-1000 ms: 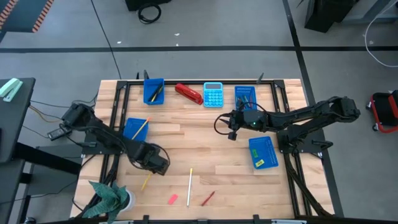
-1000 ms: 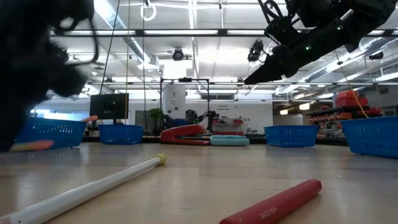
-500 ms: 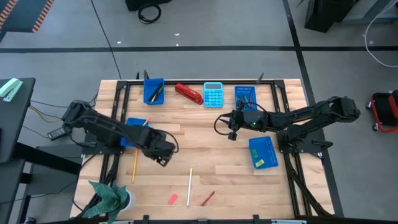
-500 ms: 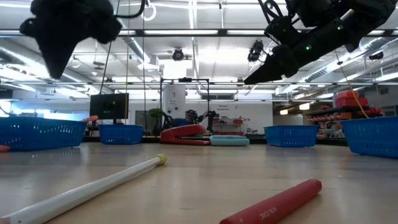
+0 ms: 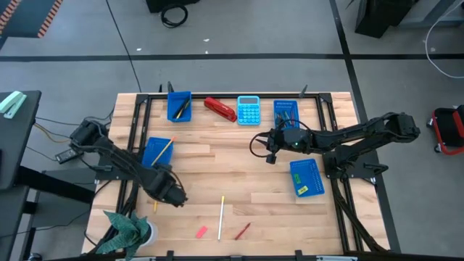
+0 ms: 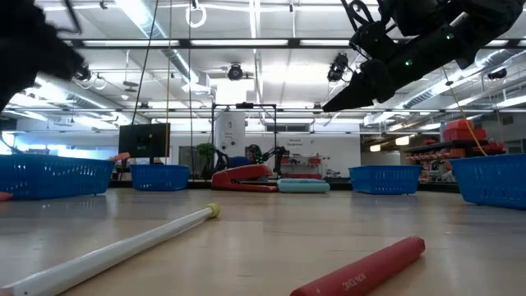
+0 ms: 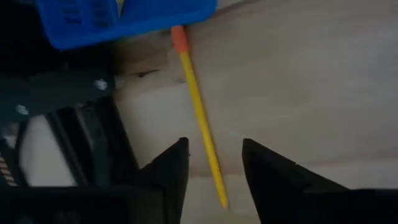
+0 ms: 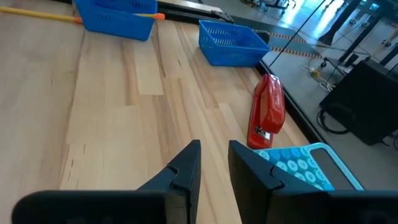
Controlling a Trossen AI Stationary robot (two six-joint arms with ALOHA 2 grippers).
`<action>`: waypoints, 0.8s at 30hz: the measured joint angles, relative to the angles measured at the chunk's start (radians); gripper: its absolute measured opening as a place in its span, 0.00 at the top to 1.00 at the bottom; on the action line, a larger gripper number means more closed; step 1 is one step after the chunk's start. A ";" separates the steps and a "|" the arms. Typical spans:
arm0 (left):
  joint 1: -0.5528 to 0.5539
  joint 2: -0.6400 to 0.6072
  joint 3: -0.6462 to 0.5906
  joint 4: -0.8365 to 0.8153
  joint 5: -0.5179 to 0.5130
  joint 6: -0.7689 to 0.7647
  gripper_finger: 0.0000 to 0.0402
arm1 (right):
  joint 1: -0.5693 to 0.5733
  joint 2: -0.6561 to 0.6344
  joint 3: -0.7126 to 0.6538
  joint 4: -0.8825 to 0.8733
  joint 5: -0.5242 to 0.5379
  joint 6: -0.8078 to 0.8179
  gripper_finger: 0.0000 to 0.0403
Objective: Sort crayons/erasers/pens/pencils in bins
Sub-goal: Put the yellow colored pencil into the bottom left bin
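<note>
A yellow pencil (image 7: 196, 99) lies flat on the wood, its orange end (image 7: 178, 37) beside the left blue bin (image 7: 74, 28). My left gripper (image 7: 214, 144) hangs above it, pointing down, open, one finger on each side and clear of it; it shows at the table's near left (image 5: 170, 193). My right gripper (image 5: 270, 145) hovers mid-table, its fingers (image 8: 186, 163) a narrow gap apart with nothing between. A white pencil (image 5: 221, 216), a red crayon (image 5: 242, 230) and a pink eraser (image 5: 201, 232) lie near the front edge.
Blue bins stand at the far left (image 5: 174, 110), left (image 5: 151, 154), far right (image 5: 286, 111) and right (image 5: 307, 174). A red stapler (image 5: 220, 109) and a light-blue calculator (image 5: 249, 110) lie along the far edge. A plant (image 5: 127, 232) sits at the near left corner.
My left gripper has risen off the table, swinging toward the far right and back to the near left. The yellow pencil has slid from just near the gripper toward the table's left edge and now lies still, its orange end by the left bin.
</note>
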 joint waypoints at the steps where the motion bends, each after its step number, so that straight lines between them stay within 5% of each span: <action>1: -0.001 0.000 -0.031 0.034 0.004 -0.021 0.59 | 0.000 0.000 0.000 0.005 0.000 0.000 0.78; 11: -0.005 -0.009 -0.282 0.356 0.022 -0.086 0.63 | 0.000 0.000 0.000 0.017 0.000 -0.001 0.78; 24: -0.028 -0.012 -0.255 0.447 0.062 -0.016 0.74 | 0.000 0.000 0.000 0.017 0.000 0.001 0.78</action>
